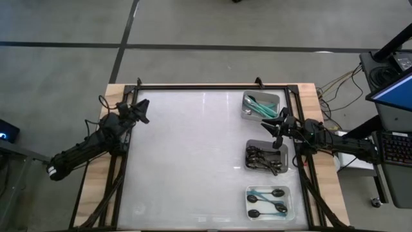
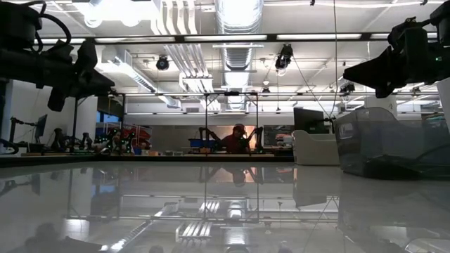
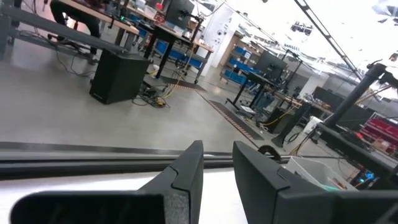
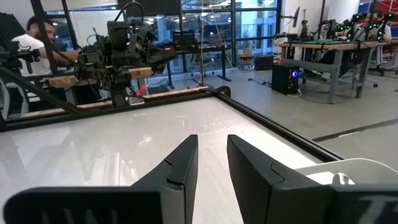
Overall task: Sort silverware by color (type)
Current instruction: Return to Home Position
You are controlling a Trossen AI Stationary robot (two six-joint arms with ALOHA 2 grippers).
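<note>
The teal-handled spoons [image 1: 257, 103] lie in the upper tray [image 1: 278, 96] at the frame's right. The black spoons [image 1: 262, 158] are heaped in the middle tray [image 1: 250, 144]. The black-bowled teal spoons [image 1: 267, 200] lie left to right in the lower tray [image 1: 293, 193]. I see none loose on the bench [image 1: 193, 161]. My right end effector [image 1: 277, 125] hangs between the upper two trays, far nearer than my left end effector [image 1: 145, 111] at upper left. Both are narrow and empty.

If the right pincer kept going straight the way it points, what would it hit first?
The way looks free: the right pincer hangs above the table, pointing across it. Farther on it might reach the left pincer, though depth is unclear.
</note>
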